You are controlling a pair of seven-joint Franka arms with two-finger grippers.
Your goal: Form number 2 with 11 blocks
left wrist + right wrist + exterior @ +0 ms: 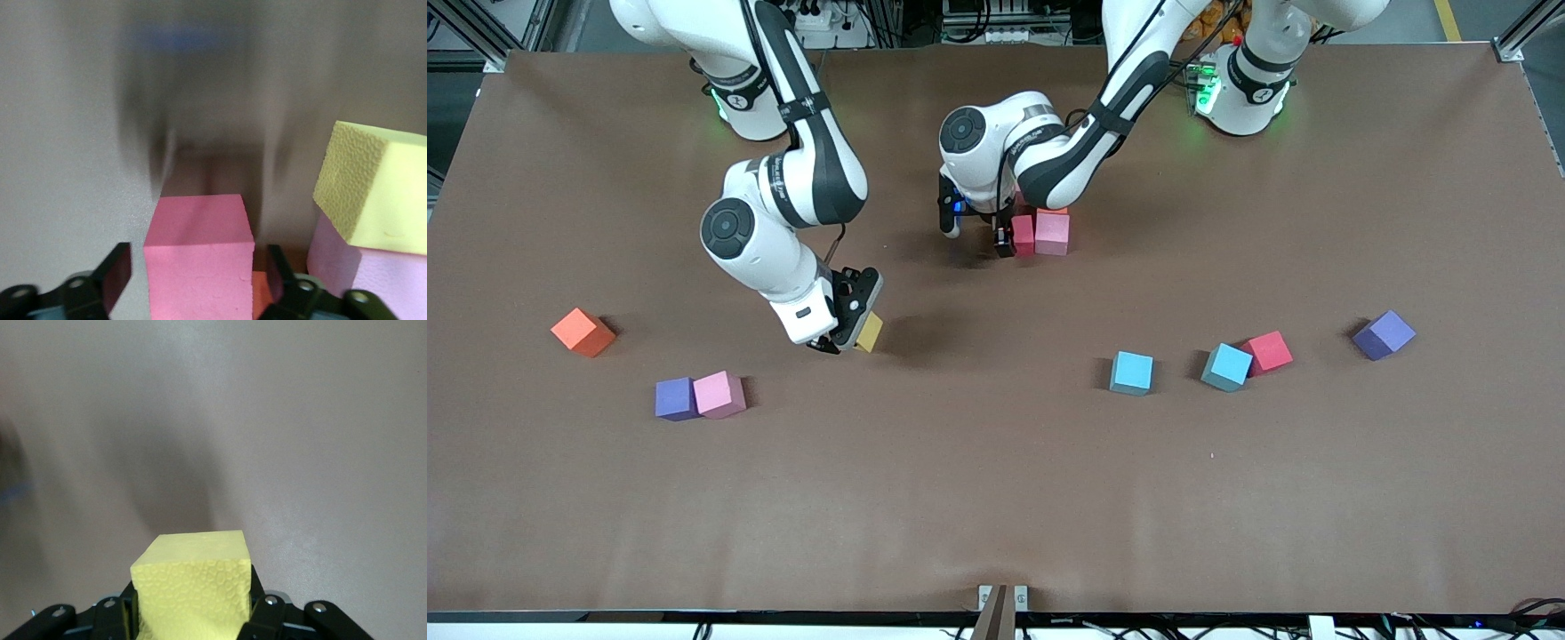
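The left gripper point(980, 238) is low over the middle of the desk point(996, 498), among a small cluster of blocks near the robots' bases; its jaws stand released on either side of a pink block point(199, 257) without touching it, a visible gap on each side. Just beside that block, in the left wrist view, a yellow block point(377, 190) sits on the desk next to a lighter pink block point(377, 283). From the front camera the cluster shows a crimson block point(1023, 235) touching a light pink block point(1052, 233), partly hidden under the left arm. The right gripper point(843, 336) hangs above the desk toward the right arm's end, its jaws clenched on a second yellow block point(193, 583). Loose on the desk, nearer the front camera, lie an orange block point(583, 332), a purple cube point(675, 398) touching a pink block point(719, 394), a light blue block point(1132, 372), another light blue block point(1226, 366) touching a red block point(1268, 351), and a second purple cube point(1384, 334) toward the left arm's end.
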